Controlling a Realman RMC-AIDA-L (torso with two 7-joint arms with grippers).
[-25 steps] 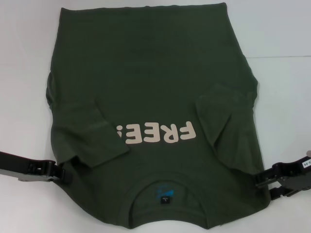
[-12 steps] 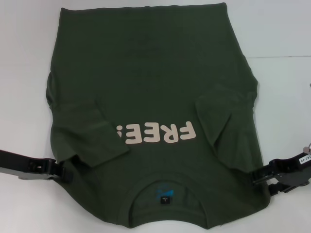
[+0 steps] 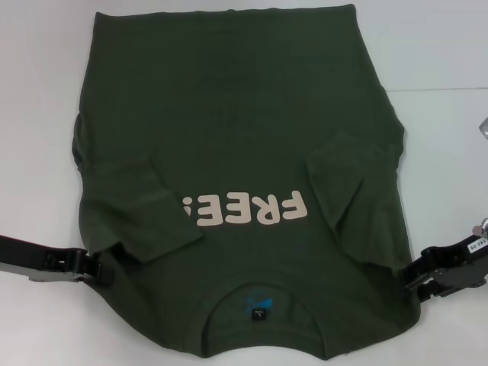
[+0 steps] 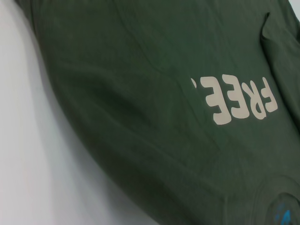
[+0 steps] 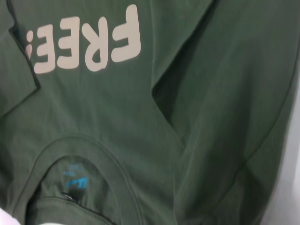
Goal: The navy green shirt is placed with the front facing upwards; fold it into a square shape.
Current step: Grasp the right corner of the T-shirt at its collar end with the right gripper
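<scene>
Both sleeves of the navy green shirt (image 3: 240, 152) lie folded inward on the counter (image 3: 442, 61). The left gripper (image 3: 97, 268) and right gripper (image 3: 415, 276) flank its shoulders; whether they grip, I cannot tell. A one-sided hold would likely skew the fold.

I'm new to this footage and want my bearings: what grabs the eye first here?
The navy green shirt fills the middle of the white table, front up, both sleeves folded inward; the left one covers part of the cream "FREE!" lettering. Its collar with a blue label lies nearest the robot. The left gripper and right gripper sit at the shirt's two side edges near the shoulders.
</scene>
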